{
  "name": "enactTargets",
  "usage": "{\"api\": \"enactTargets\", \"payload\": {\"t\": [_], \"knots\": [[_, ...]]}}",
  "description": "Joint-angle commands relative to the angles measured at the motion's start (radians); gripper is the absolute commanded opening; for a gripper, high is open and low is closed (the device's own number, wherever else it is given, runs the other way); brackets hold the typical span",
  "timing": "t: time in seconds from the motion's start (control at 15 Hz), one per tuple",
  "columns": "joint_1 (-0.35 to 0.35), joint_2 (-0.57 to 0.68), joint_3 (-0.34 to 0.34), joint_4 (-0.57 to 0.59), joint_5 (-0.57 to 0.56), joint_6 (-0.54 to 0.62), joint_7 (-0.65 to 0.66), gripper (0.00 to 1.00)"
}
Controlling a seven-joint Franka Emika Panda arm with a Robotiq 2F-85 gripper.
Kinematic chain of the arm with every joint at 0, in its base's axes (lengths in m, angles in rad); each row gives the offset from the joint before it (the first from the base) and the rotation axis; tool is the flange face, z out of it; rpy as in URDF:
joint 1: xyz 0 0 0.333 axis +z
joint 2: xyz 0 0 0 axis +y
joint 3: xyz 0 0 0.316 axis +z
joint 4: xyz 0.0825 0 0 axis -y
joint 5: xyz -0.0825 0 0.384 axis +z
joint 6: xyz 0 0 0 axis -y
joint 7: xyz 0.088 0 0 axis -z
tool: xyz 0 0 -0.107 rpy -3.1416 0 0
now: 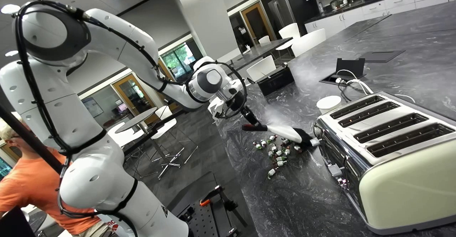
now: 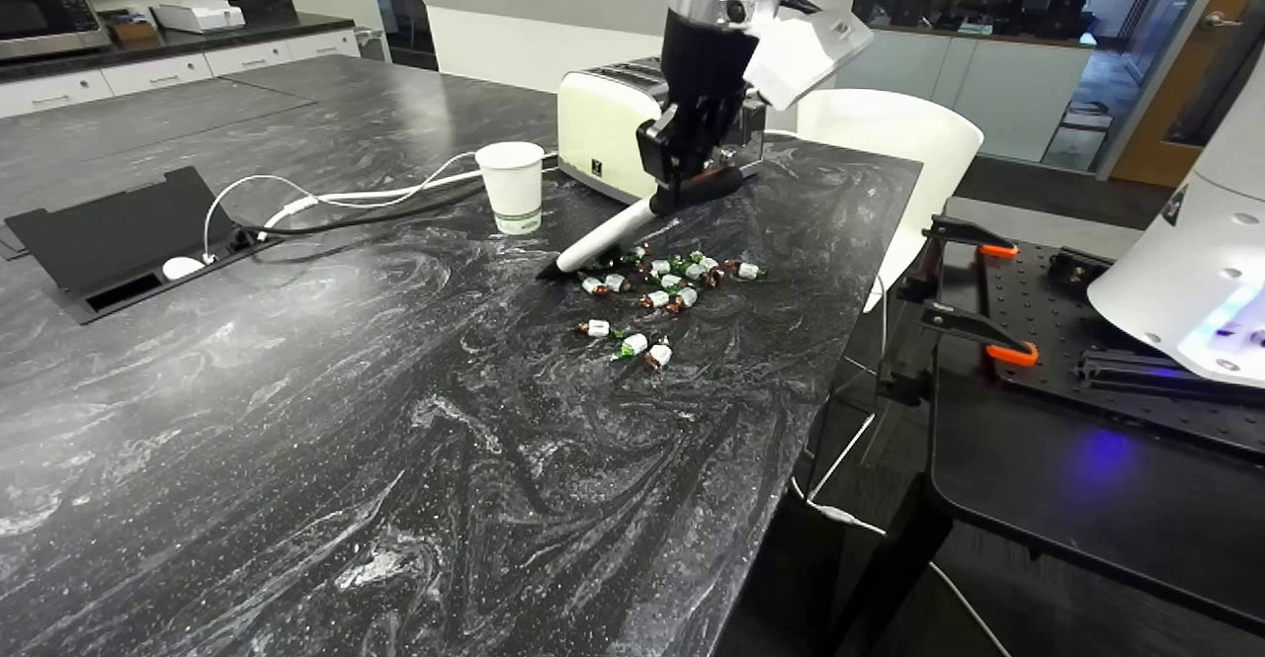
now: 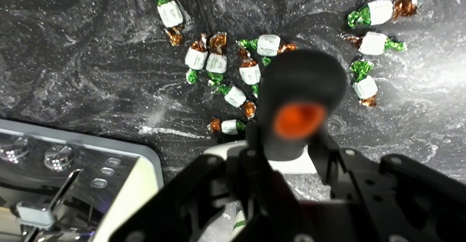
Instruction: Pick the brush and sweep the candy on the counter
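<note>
My gripper [image 1: 253, 122] is shut on the dark handle of the brush [image 1: 285, 133], which has a white head and black bristles. In both exterior views the brush [image 2: 605, 235] is tilted, bristle end low at the counter [image 2: 395, 499] beside the candy [image 2: 684, 297]. The gripper [image 2: 674, 193] is above the candy. In the wrist view the handle end [image 3: 302, 76] with its orange hole rises between the fingers [image 3: 287, 142]; the bristles are hidden. Several wrapped candies [image 3: 216, 63], white with green and brown ends, lie scattered on the counter, a few apart from the main cluster.
A cream four-slot toaster [image 1: 399, 190] stands close to the bristle end. A white paper cup [image 2: 514, 188] stands beside the toaster. White cables [image 2: 366, 198] run to an open outlet box [image 2: 128, 232]. The counter's edge [image 1: 245, 190] faces the robot's base.
</note>
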State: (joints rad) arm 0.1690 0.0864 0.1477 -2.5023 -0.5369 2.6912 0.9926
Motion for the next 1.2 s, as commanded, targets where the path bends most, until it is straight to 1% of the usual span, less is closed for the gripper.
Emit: {"api": "enactTargets", "payload": {"t": [0.0, 0.33, 0.53, 0.6, 0.67, 0.73, 0.8, 0.87, 1.0, 1.13], "knots": [[0.006, -0.15, 0.004, -0.119, 0.135, -0.004, -0.13, 0.12], [0.003, -0.301, 0.025, -0.208, 0.27, -0.076, -0.25, 0.12], [0.008, -0.371, 0.044, -0.236, 0.351, -0.178, -0.334, 0.12], [0.003, -0.396, 0.053, -0.243, 0.355, -0.206, -0.348, 0.12], [-0.003, -0.421, 0.064, -0.251, 0.35, -0.21, -0.352, 0.12], [-0.011, -0.444, 0.075, -0.259, 0.336, -0.198, -0.348, 0.12], [-0.02, -0.465, 0.086, -0.268, 0.317, -0.151, -0.337, 0.12], [-0.02, -0.483, 0.09, -0.275, 0.321, -0.109, -0.342, 0.12], [-0.004, -0.5, 0.084, -0.275, 0.355, -0.026, -0.407, 0.12], [0.014, -0.479, 0.079, -0.247, 0.38, 0.033, -0.514, 0.12]]}}
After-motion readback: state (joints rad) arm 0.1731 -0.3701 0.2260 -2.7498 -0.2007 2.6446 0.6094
